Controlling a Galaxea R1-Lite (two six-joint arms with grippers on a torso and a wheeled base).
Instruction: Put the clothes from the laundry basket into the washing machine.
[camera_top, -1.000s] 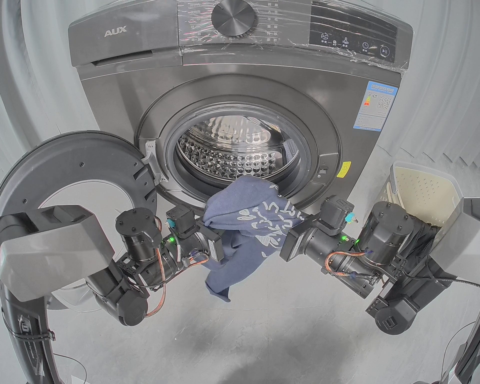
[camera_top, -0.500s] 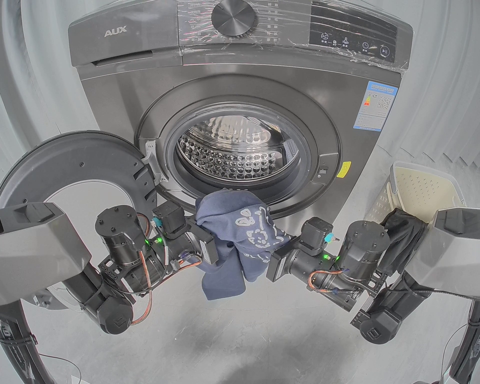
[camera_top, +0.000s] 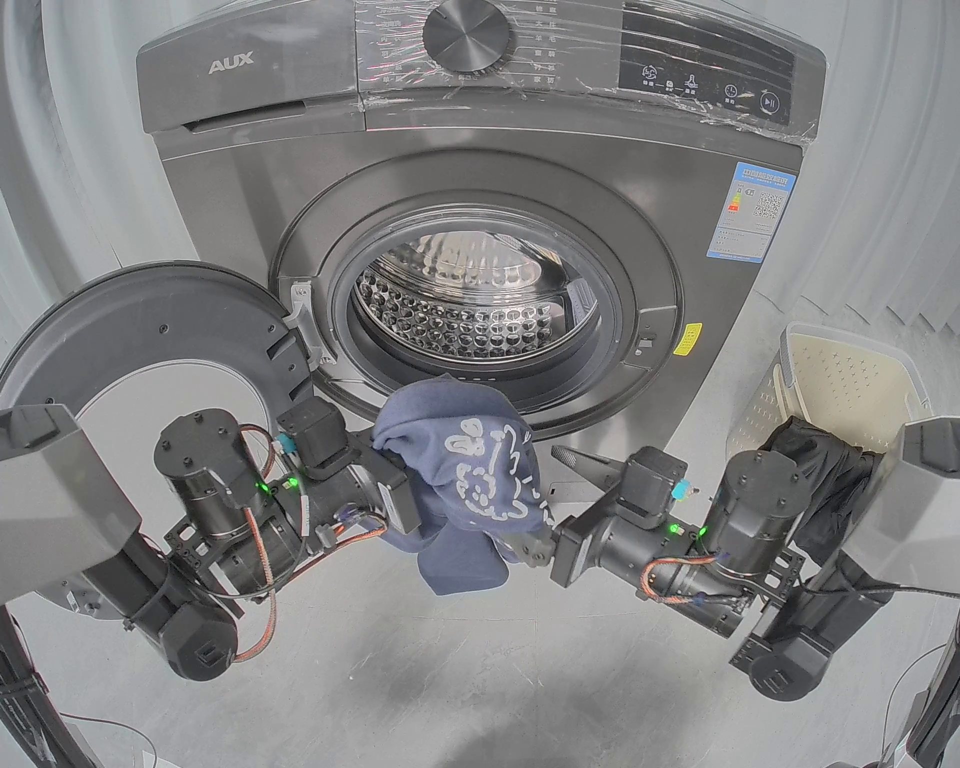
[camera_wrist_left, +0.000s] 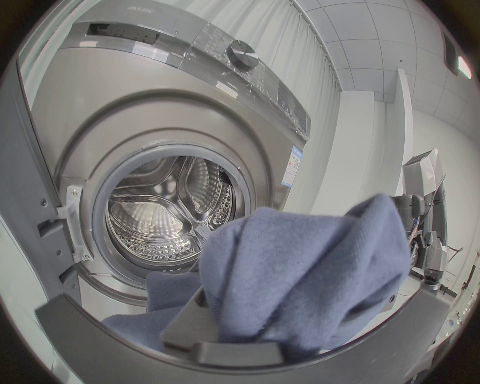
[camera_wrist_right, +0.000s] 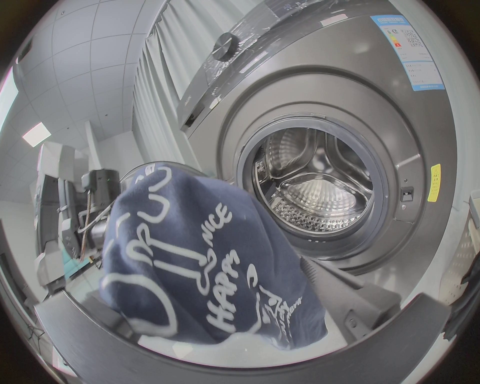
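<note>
Naming the parts first: what does your left gripper hold?

— My left gripper (camera_top: 405, 497) is clamped on the blue sweater (camera_top: 462, 465), and its fingers are buried in the bunched cloth. The sweater, navy with white lettering, hangs from it in front of the washing machine (camera_top: 250, 190). It sits just below the lip of the open port and outside the drum (camera_top: 455, 290). A loose fold trails down toward the floor (camera_top: 480, 680).

— And the right one?

— My right gripper (camera_top: 556, 505) stands beside the sweater on its other side, jaws apart. The upper finger (camera_top: 588, 463) is clear of the cloth, while the lower finger (camera_top: 527, 546) touches the garment's edge. In the right wrist view the cloth lies draped over one side of the gripper, with the other finger uncovered.

— Where are the remaining clothes?

— A dark garment (camera_top: 835, 462) hangs over the near rim of the laundry basket (camera_top: 855, 385). The basket stands on the floor on my right, beside the machine and behind my right arm.

— And the door?

— The door (camera_top: 150, 320) is swung wide open on my left, behind my left arm. The drum's perforated metal wall shows through the port.
</note>
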